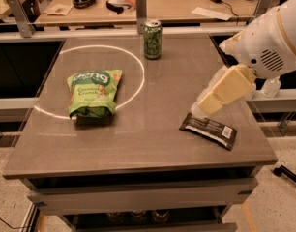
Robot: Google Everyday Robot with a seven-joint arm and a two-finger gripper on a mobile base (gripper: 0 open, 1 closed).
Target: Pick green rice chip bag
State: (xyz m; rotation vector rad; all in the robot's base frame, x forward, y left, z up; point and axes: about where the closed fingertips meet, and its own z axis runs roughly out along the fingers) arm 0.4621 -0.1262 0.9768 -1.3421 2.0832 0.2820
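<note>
The gripper [202, 109] hangs well above the right side of the worktop [138, 146], near its right edge. How far it is open cannot be told. Beneath it, toward the front right corner, lies a flat black wrapper [208, 130]. A green can [152, 39] stands by the back edge. The green rice chip bag [93, 93] lies flat on the left half, well apart from the gripper.

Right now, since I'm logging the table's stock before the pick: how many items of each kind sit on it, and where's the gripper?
Snack bags: 1, the green rice chip bag
Drink cans: 1, the green drink can
Flat wrappers: 1, the black wrapper
Total: 3
The gripper hangs over the table at its right side, well above the black wrapper.
</note>
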